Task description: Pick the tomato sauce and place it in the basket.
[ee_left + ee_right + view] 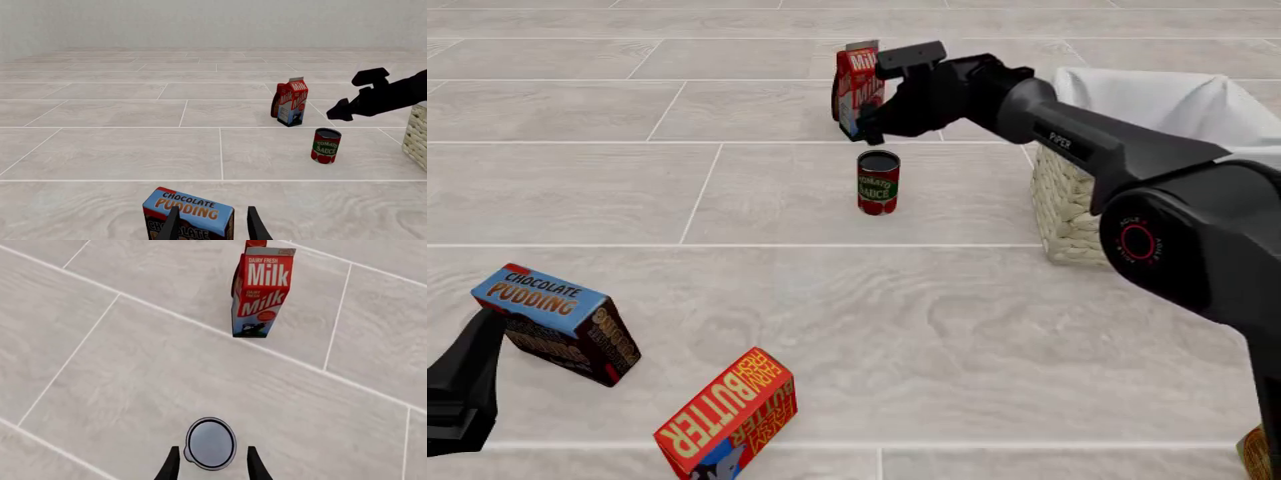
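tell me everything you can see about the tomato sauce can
The tomato sauce is a small cylindrical can standing upright on the pale tiled floor. Its top looks like dark, glossy metal with a thin rim; the label is red with a green band reading "tomato sauce". It stands apart from the milk carton behind it and left of the basket. Nothing touches it: the right gripper hangs above it, open, its fingers either side of the lid in the wrist view.
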Controlling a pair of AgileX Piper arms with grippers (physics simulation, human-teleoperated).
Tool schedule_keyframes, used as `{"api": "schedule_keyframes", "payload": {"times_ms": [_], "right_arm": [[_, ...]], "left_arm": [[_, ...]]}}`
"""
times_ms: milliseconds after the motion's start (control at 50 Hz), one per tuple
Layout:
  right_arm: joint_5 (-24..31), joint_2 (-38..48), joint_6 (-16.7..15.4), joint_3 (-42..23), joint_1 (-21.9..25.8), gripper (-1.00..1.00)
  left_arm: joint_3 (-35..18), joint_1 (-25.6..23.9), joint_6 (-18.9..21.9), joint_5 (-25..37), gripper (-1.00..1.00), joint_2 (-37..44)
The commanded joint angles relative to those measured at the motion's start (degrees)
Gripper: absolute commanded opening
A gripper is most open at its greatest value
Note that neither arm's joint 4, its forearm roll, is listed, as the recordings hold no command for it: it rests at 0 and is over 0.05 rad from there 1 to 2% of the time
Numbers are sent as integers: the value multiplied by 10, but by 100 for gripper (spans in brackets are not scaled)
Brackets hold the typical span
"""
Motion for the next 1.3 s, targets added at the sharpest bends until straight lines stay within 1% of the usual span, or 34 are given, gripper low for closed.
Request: {"api": "schedule_keyframes", "payload": {"times_ms": [20, 660, 880, 1000, 1300], "right_arm": [[0, 4, 1, -2, 0, 100], [-1, 23, 8, -10, 2, 100], [3, 32, 8, -20, -1, 100], [13, 41, 7, -39, -2, 100], [8, 48, 11, -37, -1, 100]], "left_arm": [[0, 0, 0, 0, 100, 0], [0, 0, 0, 0, 100, 0], [0, 0, 0, 0, 100, 0], [0, 0, 0, 0, 100, 0], [0, 0, 0, 0, 100, 0]]}}
